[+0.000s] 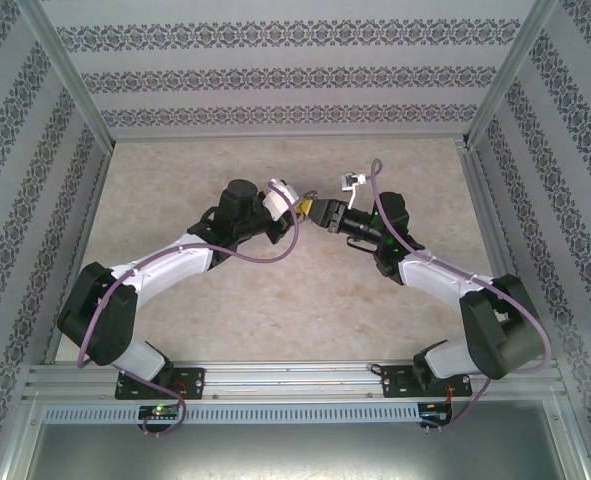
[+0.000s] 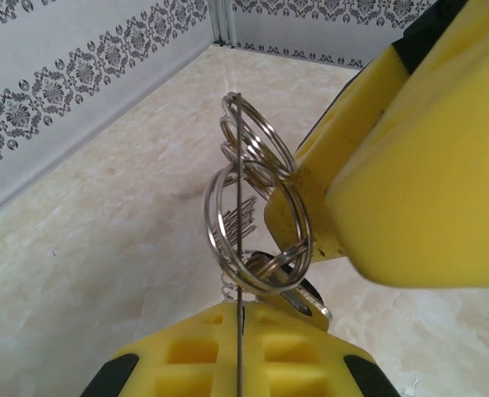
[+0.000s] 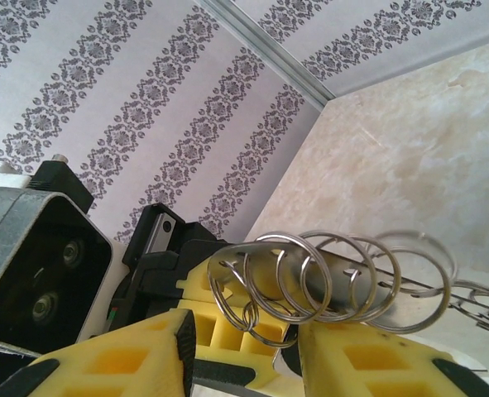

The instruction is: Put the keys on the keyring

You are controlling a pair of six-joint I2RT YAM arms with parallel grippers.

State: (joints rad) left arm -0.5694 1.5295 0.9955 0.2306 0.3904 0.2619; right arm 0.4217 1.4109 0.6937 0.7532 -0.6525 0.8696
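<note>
A small white fitting (image 1: 353,181) by the right wrist is too small to read. The tabletop (image 1: 275,310) is a pale beige, marble-patterned sheet. It is walled on the left, far and right sides by white panels (image 1: 275,75) printed with bands of grey damask, and aluminium posts stand at the far corners. An aluminium rail (image 1: 295,378) runs along the near edge and carries both arm bases. The two arms bend inward and meet above the middle of the table, a little to the far side. The left gripper (image 1: 297,204) comes in from the left and the right gripper (image 1: 321,211) from the right, their yellow tips almost touching. The keyring (image 3: 340,279) is held off the surface between them. In the left wrist view its flat grey loop shows edge-on as a thin upright line, clamped between that gripper's closed yellow fingers (image 2: 186,356). A chain of silvery split rings (image 2: 252,277) fans out from it. The right gripper's fingers (image 3: 120,360) stand partly apart, with the rings arching just above the gap and against one pad. I cannot tell whether they pinch anything. A dark, silver-rimmed piece (image 2: 300,296) hangs low among the rings, and I cannot tell whether it is the key.
</note>
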